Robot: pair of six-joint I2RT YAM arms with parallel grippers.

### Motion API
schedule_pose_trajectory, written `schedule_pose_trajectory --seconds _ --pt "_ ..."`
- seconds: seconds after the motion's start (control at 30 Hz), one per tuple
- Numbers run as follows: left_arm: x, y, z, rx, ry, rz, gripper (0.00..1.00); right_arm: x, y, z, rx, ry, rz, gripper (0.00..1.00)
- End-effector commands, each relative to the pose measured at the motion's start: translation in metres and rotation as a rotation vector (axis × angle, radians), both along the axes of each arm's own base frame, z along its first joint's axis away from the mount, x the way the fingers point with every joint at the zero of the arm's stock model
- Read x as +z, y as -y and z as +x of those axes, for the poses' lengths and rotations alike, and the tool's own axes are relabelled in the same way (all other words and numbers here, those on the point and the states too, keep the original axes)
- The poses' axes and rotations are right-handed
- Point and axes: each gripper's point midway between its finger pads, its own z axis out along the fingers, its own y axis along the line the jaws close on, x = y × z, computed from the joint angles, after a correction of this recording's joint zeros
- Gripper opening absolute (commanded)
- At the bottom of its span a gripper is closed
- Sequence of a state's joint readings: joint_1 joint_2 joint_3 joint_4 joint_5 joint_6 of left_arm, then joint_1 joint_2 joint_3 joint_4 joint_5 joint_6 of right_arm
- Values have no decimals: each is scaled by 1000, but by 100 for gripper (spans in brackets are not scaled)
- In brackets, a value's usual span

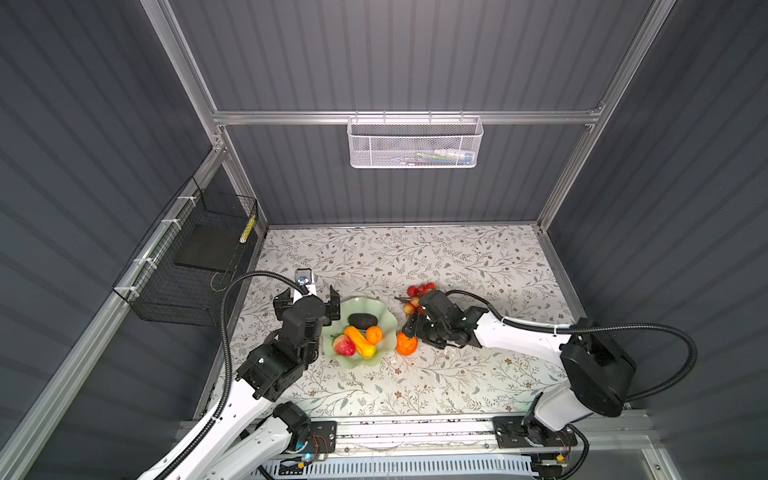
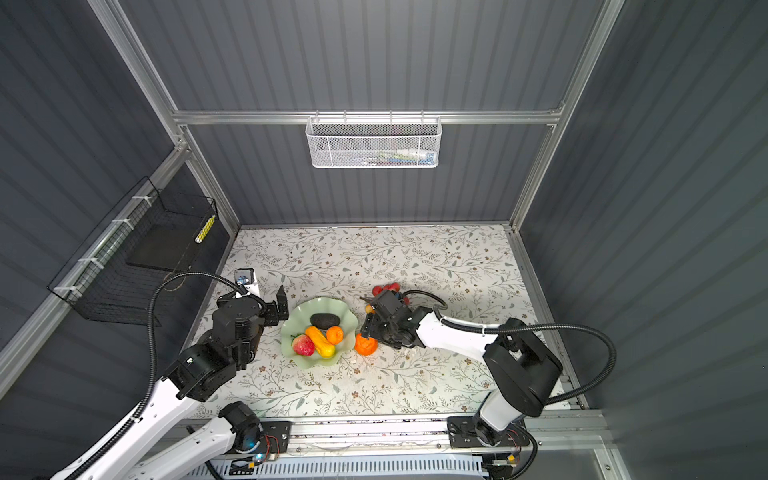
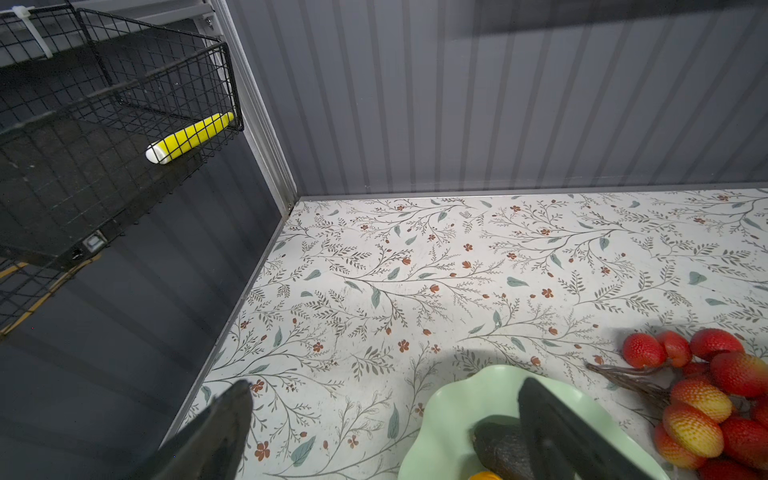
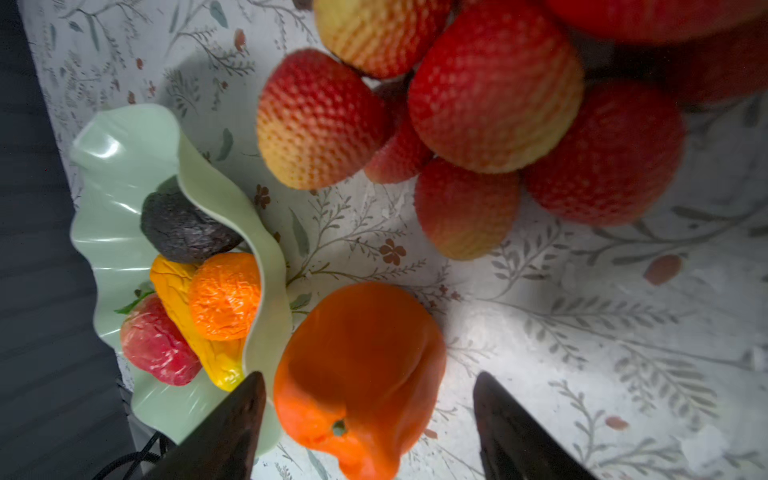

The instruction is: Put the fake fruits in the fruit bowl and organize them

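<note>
Right tool (image 4: pixel 368 382) open, straddling the loose orange (image 1: pixel 406 344), gripping nothing that I can see. Orange sits on the surface (image 1: pixel 457 270) just beside the fruit bowl (image 1: pixel 356 305) rim, touching or not I cannot tell; bowl lies directly left of it in both top views, so I judge a short lift and carry leftward. Right arm clearly nearer; lychee cluster (image 1: pixel 419 290) on the surface just past that tool, outside the bowl. Left tool (image 3: pixel 384 390) wide open, empty, over the bowl's rim; avocado (image 1: pixel 362 320), second orange (image 1: pixel 374 334), yellow fruit (image 1: pixel 359 341), strawberry (image 1: pixel 344 345) already inside.
</note>
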State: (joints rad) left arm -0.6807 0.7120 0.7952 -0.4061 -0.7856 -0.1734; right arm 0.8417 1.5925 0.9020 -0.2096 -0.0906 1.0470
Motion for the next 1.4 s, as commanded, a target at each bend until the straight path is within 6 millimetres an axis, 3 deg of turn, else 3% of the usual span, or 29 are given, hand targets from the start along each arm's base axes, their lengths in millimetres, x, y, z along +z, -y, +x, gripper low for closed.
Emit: schedule_pose_trajectory --seconds 0.0,0.33,0.53,0.7,0.77,0.97,1.13,1.37 --pt "1 -5 -4 14 6 -11 100 -1 -6 2 2 -12 1 78" --pt "0 -6 -4 18 7 -12 100 -19 -16 4 -29 -67 13 75" --pt "0 -6 -4 18 10 -10 100 -22 -10 3 -51 -67 3 56" --pt "-2 -6 -4 18 10 -12 100 0 5 7 -52 16 -24 46" --pt "-2 -6 -3 17 11 -14 100 9 10 7 -32 39 -49 51" --pt "-1 -5 -3 15 8 -13 100 26 10 -7 135 83 -131 84" --pt "0 -6 -4 15 13 -18 100 18 -1 -27 383 109 -253 91" --pt "4 -9 -7 21 23 -26 100 9 -7 -29 511 101 -322 89"
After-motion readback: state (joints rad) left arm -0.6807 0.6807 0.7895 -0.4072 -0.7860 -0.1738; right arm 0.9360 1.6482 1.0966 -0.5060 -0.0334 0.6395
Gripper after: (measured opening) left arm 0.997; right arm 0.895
